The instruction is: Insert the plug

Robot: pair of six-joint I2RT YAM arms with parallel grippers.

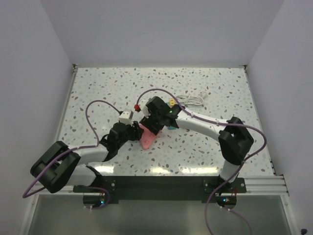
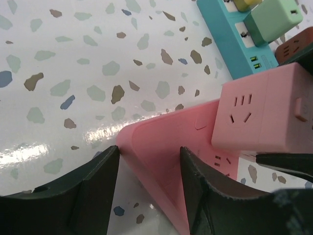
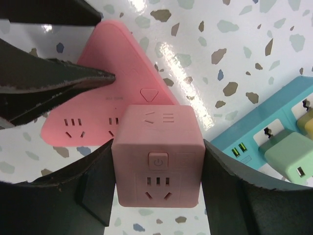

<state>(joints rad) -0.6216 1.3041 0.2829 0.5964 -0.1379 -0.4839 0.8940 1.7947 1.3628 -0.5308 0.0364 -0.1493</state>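
A pink power strip lies on the speckled table; it also shows in the left wrist view and the right wrist view. My left gripper is shut on its near end, one finger at the edge and one on its face. My right gripper is shut on a pink cube plug, one finger on each side. The cube sits over the strip's socket face. Its prongs are hidden, so I cannot tell whether they are in. In the top view the two grippers meet at the strip.
A teal power strip with a green adapter and a yellow one plugged in lies just right of the cube. A white coiled cable lies behind it.
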